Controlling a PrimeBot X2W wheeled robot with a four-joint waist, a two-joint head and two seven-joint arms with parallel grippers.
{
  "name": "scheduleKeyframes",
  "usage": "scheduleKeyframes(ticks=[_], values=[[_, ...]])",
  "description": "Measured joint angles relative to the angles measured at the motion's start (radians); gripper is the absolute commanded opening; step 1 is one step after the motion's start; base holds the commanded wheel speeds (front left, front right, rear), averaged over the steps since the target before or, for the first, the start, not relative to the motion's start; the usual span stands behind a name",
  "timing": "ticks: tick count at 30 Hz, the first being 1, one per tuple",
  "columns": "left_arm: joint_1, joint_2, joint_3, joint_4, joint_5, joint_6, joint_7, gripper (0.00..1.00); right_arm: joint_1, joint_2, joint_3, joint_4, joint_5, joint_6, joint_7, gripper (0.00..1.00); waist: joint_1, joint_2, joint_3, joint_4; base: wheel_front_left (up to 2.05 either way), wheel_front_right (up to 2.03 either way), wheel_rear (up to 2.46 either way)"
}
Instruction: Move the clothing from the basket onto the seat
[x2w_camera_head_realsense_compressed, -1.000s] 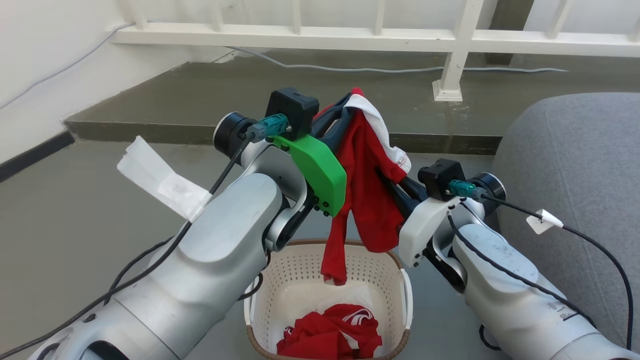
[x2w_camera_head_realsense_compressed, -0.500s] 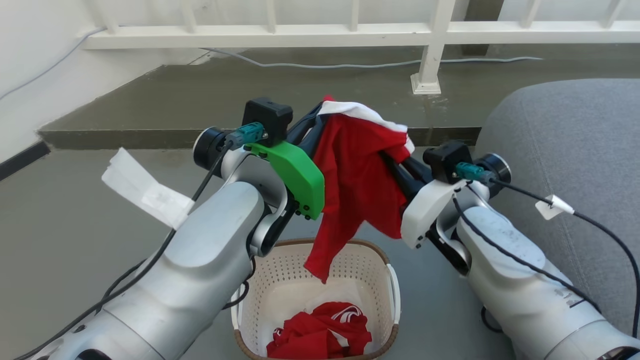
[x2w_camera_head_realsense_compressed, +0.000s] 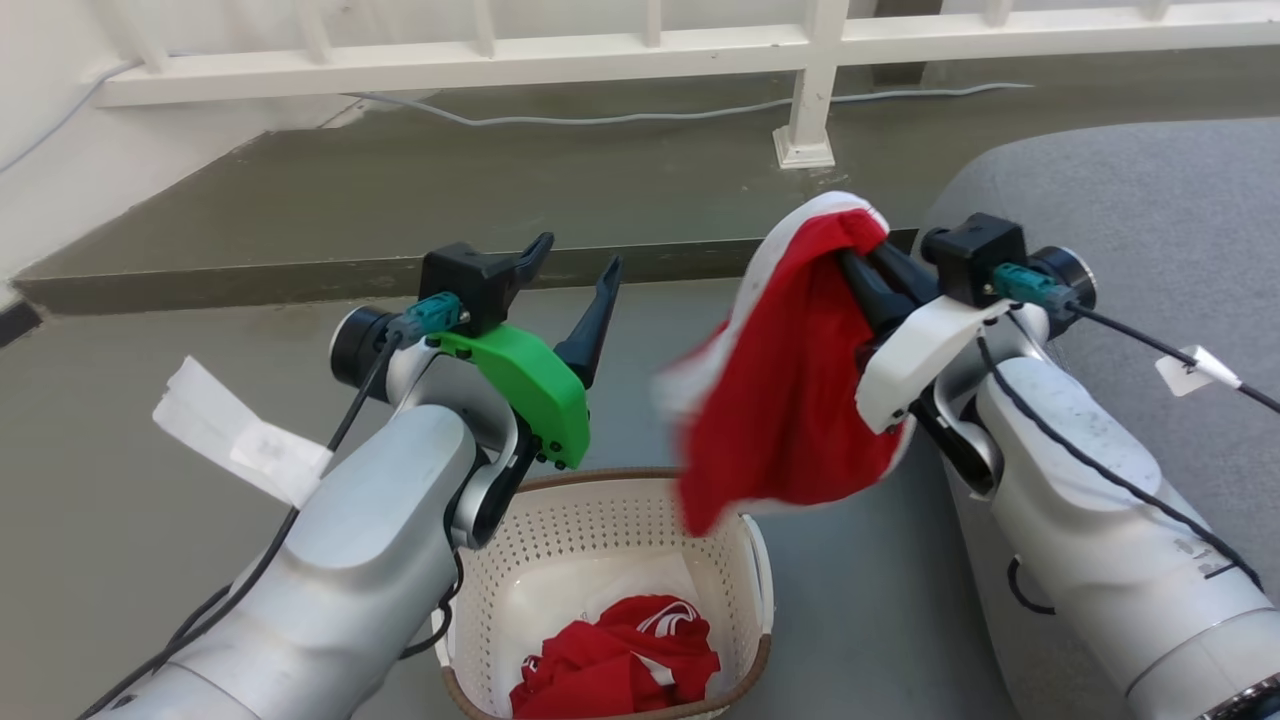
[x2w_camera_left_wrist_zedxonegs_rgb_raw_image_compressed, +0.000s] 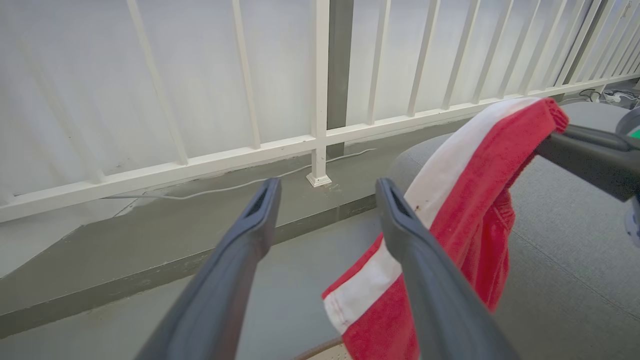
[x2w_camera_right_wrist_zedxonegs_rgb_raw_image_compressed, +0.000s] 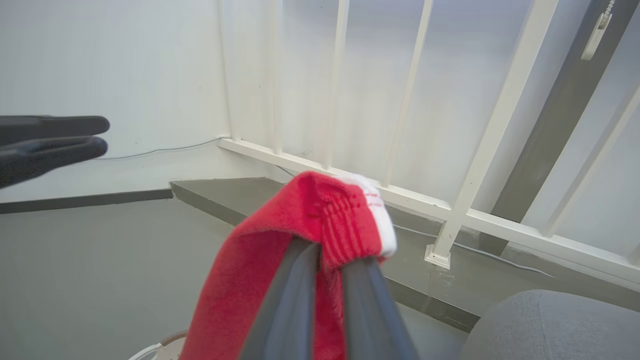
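A red garment with white trim hangs in the air from my right gripper, which is shut on its top edge. It dangles above and to the right of the cream perforated basket. Another red garment with white stripes lies crumpled in the basket's bottom. My left gripper stands open and empty to the left of the hanging garment, fingers spread. The grey seat lies to the right, beside my right arm.
A white railing with a post foot runs along the back above a raised concrete step. A grey cable trails along that step. A white wall closes the left side.
My left gripper has let go of the garment and opened. My right gripper has carried the garment rightward toward the seat. The camera has turned right.
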Motion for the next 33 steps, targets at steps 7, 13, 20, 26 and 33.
scheduleKeyframes(ticks=[7,13,20,26,33], values=[[0.030,0.005,-0.006,-0.008,0.000,-0.005,-0.023,1.00,-0.001,-0.028,-0.028,-0.024,0.007,0.000,0.000,0.00,0.0000,0.0000,0.009,-0.025,0.00,0.00,0.00],[0.048,0.005,-0.026,-0.040,0.015,-0.021,-0.034,1.00,-0.002,-0.052,-0.056,-0.049,0.010,0.000,0.000,0.00,0.0000,0.0000,0.014,-0.051,0.00,0.00,0.00],[0.069,0.006,-0.045,-0.074,0.028,-0.029,-0.043,1.00,-0.015,-0.073,-0.080,-0.074,0.010,0.000,0.000,0.00,0.0000,0.0000,0.018,-0.096,0.00,0.00,0.00],[0.083,0.007,-0.064,-0.103,0.038,-0.036,-0.043,1.00,-0.020,-0.085,-0.101,-0.094,0.011,0.000,0.000,0.00,0.0000,0.0000,0.023,-0.147,0.00,0.00,0.00],[0.098,0.007,-0.074,-0.130,0.046,-0.036,-0.050,1.00,-0.020,-0.119,-0.140,-0.115,0.014,-0.002,0.000,0.00,0.0000,0.0000,0.035,-0.211,0.00,0.00,0.00]])
